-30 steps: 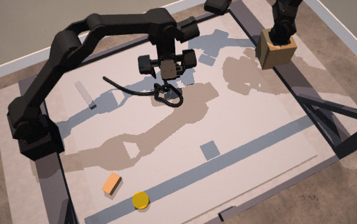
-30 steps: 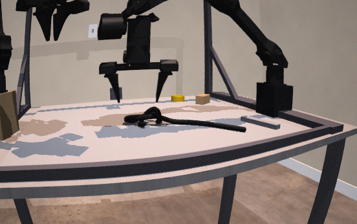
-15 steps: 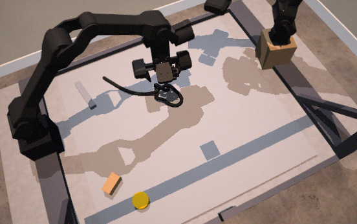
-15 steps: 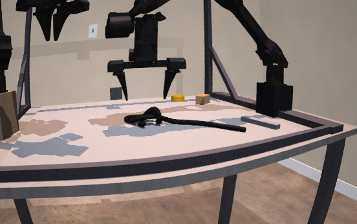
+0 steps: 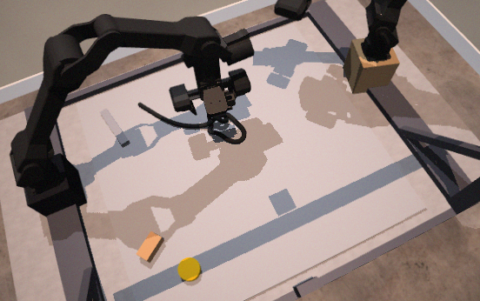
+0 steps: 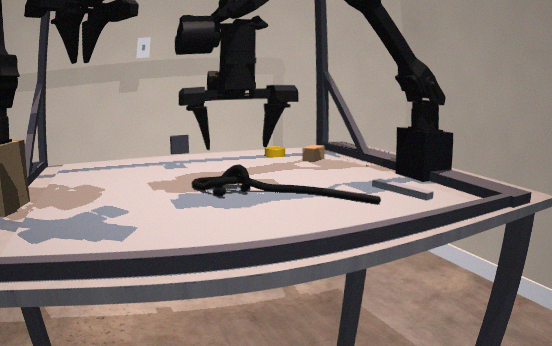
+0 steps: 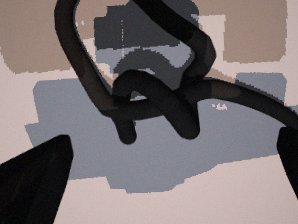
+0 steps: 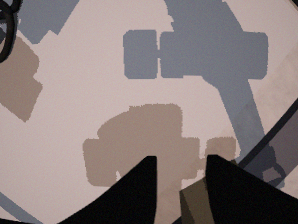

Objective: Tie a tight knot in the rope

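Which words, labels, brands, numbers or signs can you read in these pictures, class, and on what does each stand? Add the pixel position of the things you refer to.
There are none to read.
The small white plate on the wall (image 6: 140, 52) bears only a dark mark, too small to make out.
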Robot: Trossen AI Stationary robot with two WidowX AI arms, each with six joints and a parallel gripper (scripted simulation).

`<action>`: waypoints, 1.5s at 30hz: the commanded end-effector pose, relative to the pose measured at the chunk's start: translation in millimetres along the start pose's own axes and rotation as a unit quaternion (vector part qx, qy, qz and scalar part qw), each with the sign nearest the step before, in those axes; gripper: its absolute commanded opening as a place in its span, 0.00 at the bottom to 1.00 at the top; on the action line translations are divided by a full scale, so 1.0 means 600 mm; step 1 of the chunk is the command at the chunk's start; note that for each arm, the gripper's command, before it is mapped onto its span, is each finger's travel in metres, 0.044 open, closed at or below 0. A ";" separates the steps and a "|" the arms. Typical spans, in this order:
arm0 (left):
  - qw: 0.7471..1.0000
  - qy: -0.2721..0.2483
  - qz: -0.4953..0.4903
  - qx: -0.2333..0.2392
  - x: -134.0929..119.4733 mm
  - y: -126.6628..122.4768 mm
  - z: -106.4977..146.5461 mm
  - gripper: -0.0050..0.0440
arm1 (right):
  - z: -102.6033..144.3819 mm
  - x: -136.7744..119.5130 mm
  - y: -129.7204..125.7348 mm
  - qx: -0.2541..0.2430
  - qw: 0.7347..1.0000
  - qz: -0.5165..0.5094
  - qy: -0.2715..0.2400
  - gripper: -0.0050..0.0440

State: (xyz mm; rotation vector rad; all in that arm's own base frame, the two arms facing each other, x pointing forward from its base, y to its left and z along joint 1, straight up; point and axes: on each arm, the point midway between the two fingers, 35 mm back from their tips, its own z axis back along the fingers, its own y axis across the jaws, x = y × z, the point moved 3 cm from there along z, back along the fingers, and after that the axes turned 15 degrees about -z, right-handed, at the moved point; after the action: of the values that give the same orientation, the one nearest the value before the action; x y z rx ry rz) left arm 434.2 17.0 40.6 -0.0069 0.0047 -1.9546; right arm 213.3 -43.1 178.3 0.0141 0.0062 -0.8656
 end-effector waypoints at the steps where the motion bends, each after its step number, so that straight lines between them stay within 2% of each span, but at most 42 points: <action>1: 1.000 0.008 0.018 0.019 0.009 -0.008 0.032 1.00 | 0.007 0.000 0.001 0.007 1.000 0.002 -0.005 0.31; 45: 0.985 0.003 0.174 0.018 0.098 -0.121 0.067 1.00 | 0.007 0.000 0.001 0.007 1.000 0.002 -0.005 0.31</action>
State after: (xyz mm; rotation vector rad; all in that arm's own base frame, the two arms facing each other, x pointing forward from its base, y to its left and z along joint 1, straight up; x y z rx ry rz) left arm 349.0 -7.8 69.3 -0.0052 0.0055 -1.6297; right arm 213.3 -43.1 178.3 0.0141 0.0062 -0.8656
